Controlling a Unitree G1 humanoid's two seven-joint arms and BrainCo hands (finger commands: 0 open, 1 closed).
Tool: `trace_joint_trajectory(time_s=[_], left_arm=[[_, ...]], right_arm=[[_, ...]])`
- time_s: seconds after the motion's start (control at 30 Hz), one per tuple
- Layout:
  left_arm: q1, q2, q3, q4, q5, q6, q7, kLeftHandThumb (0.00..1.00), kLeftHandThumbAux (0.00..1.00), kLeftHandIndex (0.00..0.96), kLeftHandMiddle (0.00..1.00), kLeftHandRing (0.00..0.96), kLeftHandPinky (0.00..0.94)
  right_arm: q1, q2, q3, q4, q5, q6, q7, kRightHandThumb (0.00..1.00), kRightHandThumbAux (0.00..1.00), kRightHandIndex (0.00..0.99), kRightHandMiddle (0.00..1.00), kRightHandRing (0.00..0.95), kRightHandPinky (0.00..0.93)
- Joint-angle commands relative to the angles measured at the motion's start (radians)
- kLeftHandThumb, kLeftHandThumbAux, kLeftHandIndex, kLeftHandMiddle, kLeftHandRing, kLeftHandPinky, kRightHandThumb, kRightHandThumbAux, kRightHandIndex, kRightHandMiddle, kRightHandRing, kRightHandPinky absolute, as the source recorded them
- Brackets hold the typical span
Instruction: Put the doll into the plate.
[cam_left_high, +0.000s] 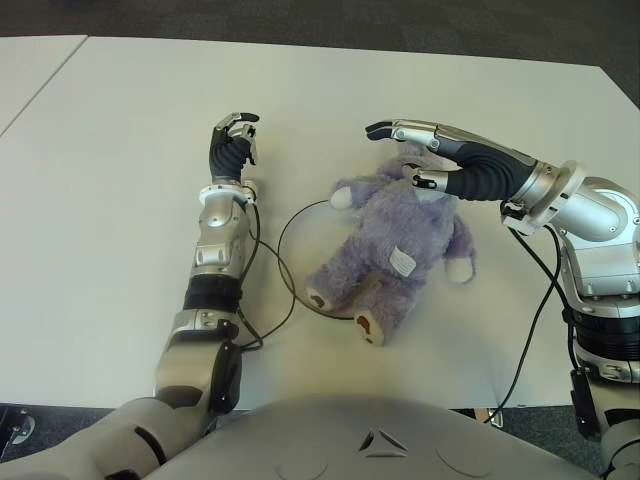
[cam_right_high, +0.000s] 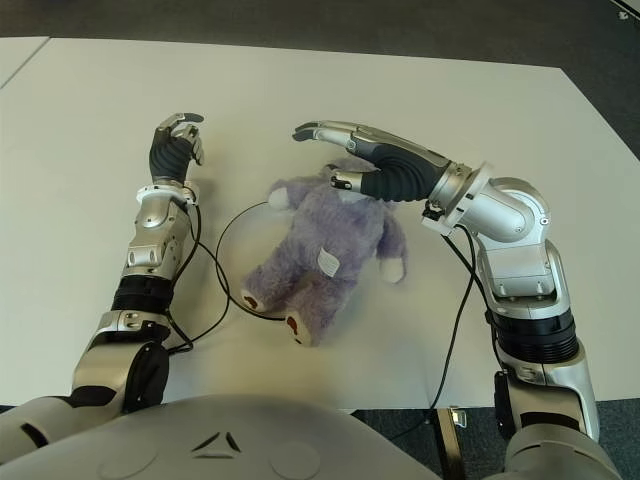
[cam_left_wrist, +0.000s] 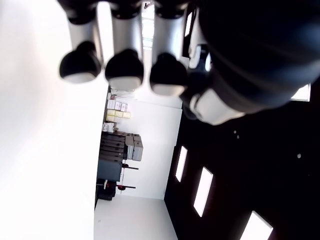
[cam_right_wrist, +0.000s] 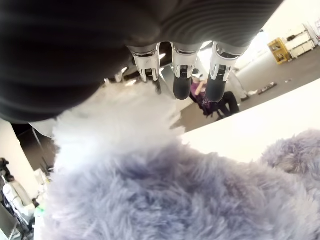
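A purple plush bear doll (cam_left_high: 395, 250) lies on its back on the white table, its legs and lower body over a white plate whose thin dark rim (cam_left_high: 281, 250) shows to its left. My right hand (cam_left_high: 392, 152) hovers just over the doll's head, fingers (cam_right_wrist: 182, 80) stretched straight and open, holding nothing; the fur (cam_right_wrist: 175, 200) fills the right wrist view beneath it. My left hand (cam_left_high: 233, 140) shows left of the plate with its fingertips (cam_left_wrist: 122, 70) curled, holding nothing.
The white table (cam_left_high: 130, 120) runs wide to the left and back. A black cable (cam_left_high: 255, 300) loops from my left forearm across the plate's near side. Another cable (cam_left_high: 530, 340) hangs by my right arm at the table's right front edge.
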Motion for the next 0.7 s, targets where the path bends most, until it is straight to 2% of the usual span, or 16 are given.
trace_joint_trajectory(time_s=[0.03, 0.33, 0.5, 0.7], left_arm=[[0.022, -0.007, -0.006, -0.004, 0.004, 0.019, 0.008, 0.709, 0.705, 0.442, 0.857, 0.861, 0.827], [0.026, -0.010, -0.007, -0.013, 0.004, 0.029, 0.008, 0.709, 0.704, 0.442, 0.856, 0.859, 0.824], [0.030, -0.012, -0.011, -0.021, 0.010, 0.037, 0.013, 0.709, 0.704, 0.442, 0.854, 0.857, 0.821], [0.033, -0.014, -0.013, -0.028, 0.014, 0.038, 0.016, 0.708, 0.705, 0.442, 0.857, 0.858, 0.821]], right_arm=[[0.017, 0.005, -0.010, 0.011, 0.007, -0.025, -0.011, 0.727, 0.238, 0.000, 0.000, 0.000, 0.000], [0.012, 0.000, -0.012, 0.053, 0.017, -0.100, -0.004, 0.702, 0.231, 0.000, 0.000, 0.000, 0.000], [-0.009, -0.034, -0.005, 0.088, 0.002, -0.144, 0.025, 0.695, 0.229, 0.000, 0.000, 0.000, 0.000], [-0.018, -0.048, -0.003, 0.108, -0.018, -0.178, 0.027, 0.691, 0.229, 0.000, 0.000, 0.000, 0.000]])
